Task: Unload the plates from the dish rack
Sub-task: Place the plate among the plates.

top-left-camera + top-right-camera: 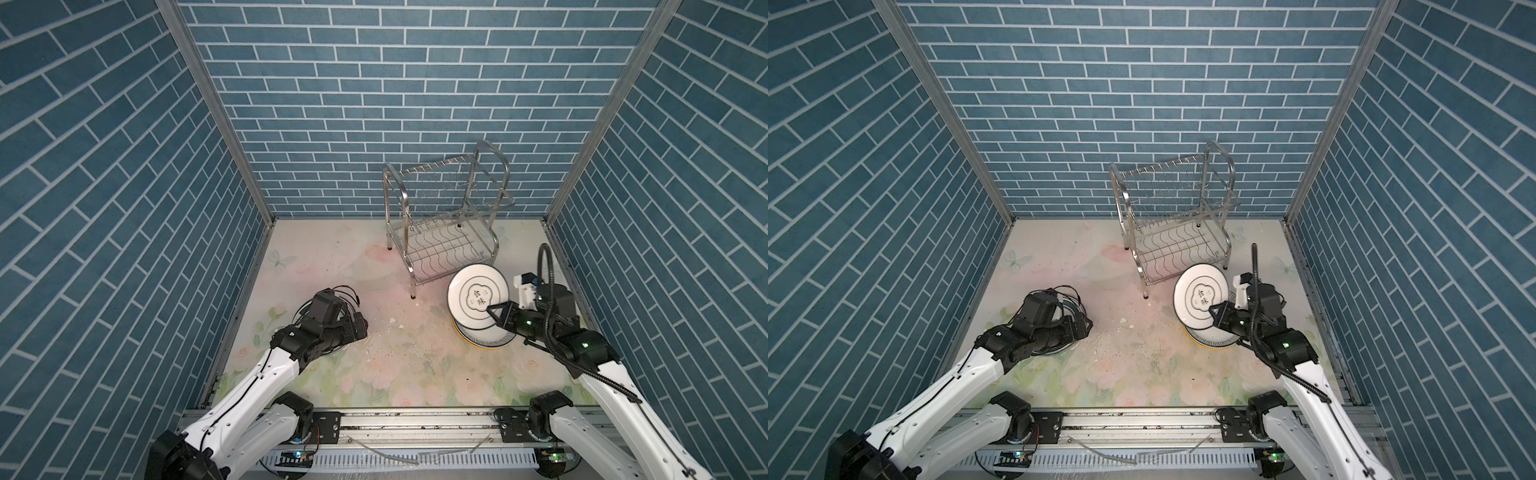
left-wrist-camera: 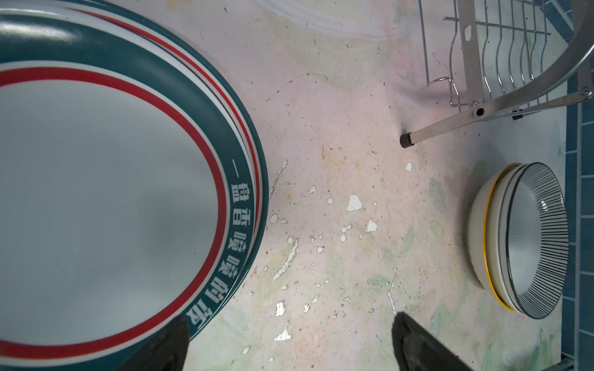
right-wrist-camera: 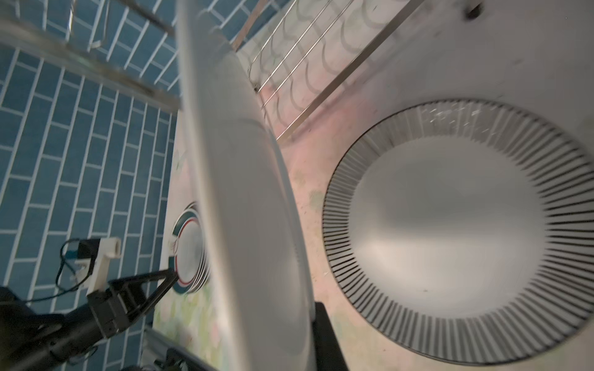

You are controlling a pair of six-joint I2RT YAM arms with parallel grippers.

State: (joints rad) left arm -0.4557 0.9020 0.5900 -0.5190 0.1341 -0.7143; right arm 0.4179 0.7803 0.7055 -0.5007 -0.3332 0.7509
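Note:
The dish rack [image 1: 444,216] [image 1: 1175,216] stands at the back with no plates on it. My right gripper [image 1: 496,311] [image 1: 1214,311] is shut on the rim of a white plate [image 1: 478,297] [image 3: 250,208] with a black ring and a central emblem. It holds that plate tilted above a stack of plates [image 1: 486,336] topped by a black-striped one [image 3: 450,231]. One finger [image 3: 324,334] shows beside the held plate. My left gripper [image 2: 289,318] [image 1: 1084,328] is open and holds nothing. It sits at the edge of a stack of green-banded plates [image 2: 112,192].
White chips [image 2: 353,202] and scuffs are scattered over the floral mat [image 1: 374,374]. A rack foot [image 2: 406,140] stands between the two stacks. Blue brick walls enclose three sides, and an aluminium rail [image 1: 415,419] runs along the front.

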